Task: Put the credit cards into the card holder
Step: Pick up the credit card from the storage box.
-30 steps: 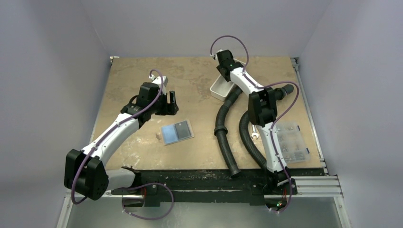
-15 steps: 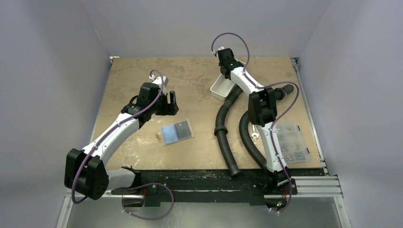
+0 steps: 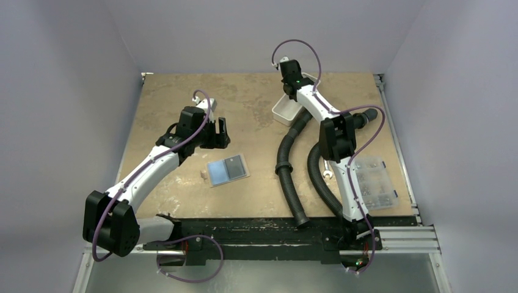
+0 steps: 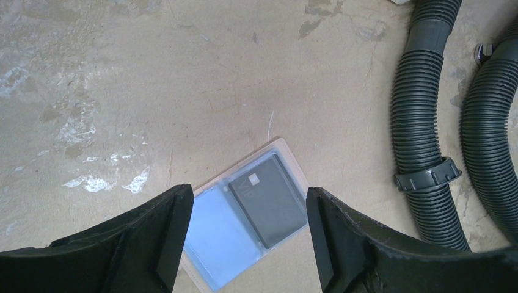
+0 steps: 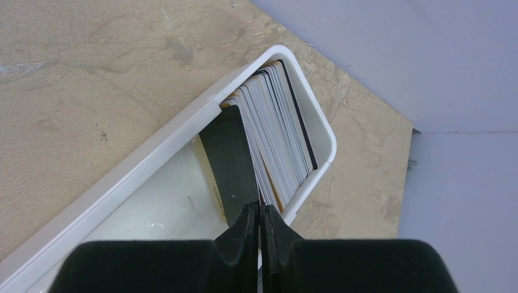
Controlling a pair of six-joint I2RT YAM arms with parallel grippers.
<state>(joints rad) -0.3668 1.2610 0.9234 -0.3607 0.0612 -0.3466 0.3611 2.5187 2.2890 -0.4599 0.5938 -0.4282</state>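
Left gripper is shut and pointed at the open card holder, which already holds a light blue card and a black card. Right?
No, the left gripper is open, jaws spread wide, as the left wrist view shows. The rest stands: it points at the open card holder, which holds a light blue card and a black card.

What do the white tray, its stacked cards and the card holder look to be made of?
White tray: probably moulded plastic, smooth, slightly glossy, rounded rim. Stacked cards: thin stiff sheets with clean edges, likely plastic. Card holder: pale beige border, perhaps faux leather or fabric; its pockets look like clear film, since the black card and light blue card show through.
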